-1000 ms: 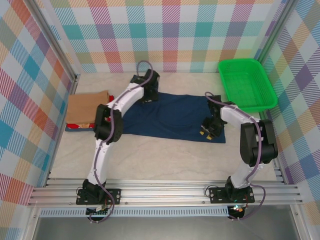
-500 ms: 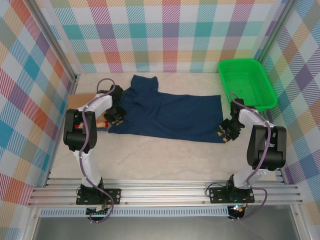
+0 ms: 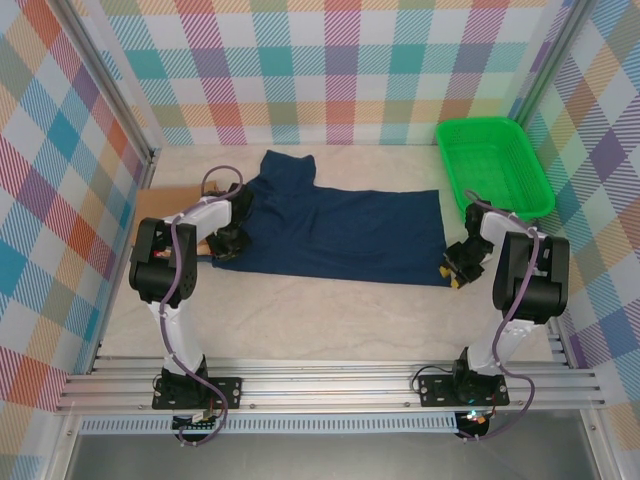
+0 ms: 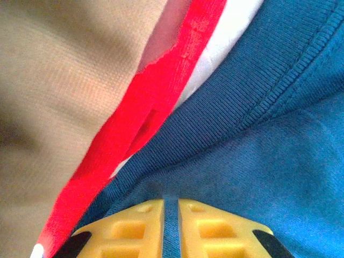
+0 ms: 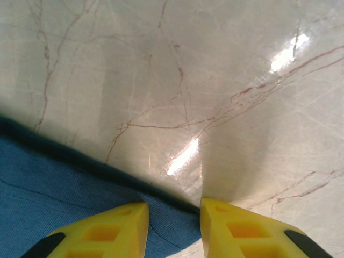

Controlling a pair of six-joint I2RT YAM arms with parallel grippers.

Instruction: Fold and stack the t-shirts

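Observation:
The dark navy t-shirt (image 3: pixel 340 230) lies spread flat across the middle of the table, one sleeve pointing to the back. My left gripper (image 3: pixel 228 238) sits at its left edge, slightly open just over the blue fabric (image 4: pixel 258 134), which lies flat beneath the yellow fingers (image 4: pixel 129 226). Right beside that, the tan t-shirt (image 4: pixel 54 80) lies on top of a red one (image 4: pixel 156 97) in the folded pile (image 3: pixel 165 205). My right gripper (image 3: pixel 455 272) is at the shirt's near right corner (image 5: pixel 54 177), its jaws apart with the corner lying loose between them on the table.
A green plastic basket (image 3: pixel 492 165) stands at the back right, just behind the right arm. Checkered walls close in the back and both sides. The marble tabletop (image 5: pixel 215 80) shows bare to the right of the shirt and along the near edge.
My left arm swung from the shirt's far edge to its left edge and narrowed its jaws over the cloth. The shirt now lies spread wider, a sleeve at the back. My right gripper slid right to the corner.

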